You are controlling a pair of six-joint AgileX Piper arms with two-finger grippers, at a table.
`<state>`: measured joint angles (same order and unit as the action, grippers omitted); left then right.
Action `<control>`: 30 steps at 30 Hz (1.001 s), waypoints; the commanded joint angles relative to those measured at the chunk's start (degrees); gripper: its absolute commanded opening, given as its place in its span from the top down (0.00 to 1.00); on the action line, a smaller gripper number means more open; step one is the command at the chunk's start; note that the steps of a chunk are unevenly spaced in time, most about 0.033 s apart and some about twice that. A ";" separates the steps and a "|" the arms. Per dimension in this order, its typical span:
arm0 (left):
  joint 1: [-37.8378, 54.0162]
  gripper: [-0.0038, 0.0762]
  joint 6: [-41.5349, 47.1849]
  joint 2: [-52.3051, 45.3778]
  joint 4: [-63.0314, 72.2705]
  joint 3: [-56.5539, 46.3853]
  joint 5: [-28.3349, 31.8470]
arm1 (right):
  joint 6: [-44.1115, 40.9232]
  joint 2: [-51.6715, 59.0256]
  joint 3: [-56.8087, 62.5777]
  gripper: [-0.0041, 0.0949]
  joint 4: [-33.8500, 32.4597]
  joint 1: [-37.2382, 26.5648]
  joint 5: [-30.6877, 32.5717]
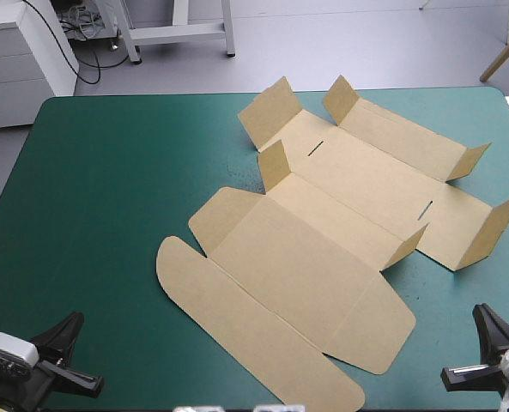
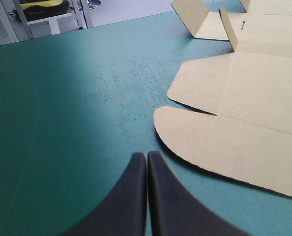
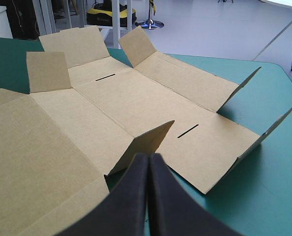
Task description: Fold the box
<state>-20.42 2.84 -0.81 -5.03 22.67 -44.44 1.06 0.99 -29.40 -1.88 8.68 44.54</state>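
Shows brown box (image 1: 323, 223) flat on teal-green counter (image 1: 108, 172), corner flaps up; has L+R jaws closed, empty.

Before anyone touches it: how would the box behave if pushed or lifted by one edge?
The box is thin board, so probably light, likely sliding on the cover. Lifted by one edge it would probably bend at its creases: several flaps stand up.
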 commanded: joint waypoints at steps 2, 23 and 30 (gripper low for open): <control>-0.10 0.96 0.34 -0.99 -0.39 1.18 4.33 | 0.41 0.99 -1.43 0.98 -0.48 0.20 -4.19; -0.10 0.96 0.34 -0.99 -0.39 1.18 4.33 | 0.41 0.99 -1.43 0.84 -0.38 0.20 -4.19; -0.10 0.96 0.34 -0.99 -0.39 1.18 4.33 | -0.14 0.99 -1.43 0.29 -0.62 0.20 -4.09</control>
<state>-20.42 2.84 -0.81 -5.26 22.67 -44.44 0.99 0.99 -29.40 -1.88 8.68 44.59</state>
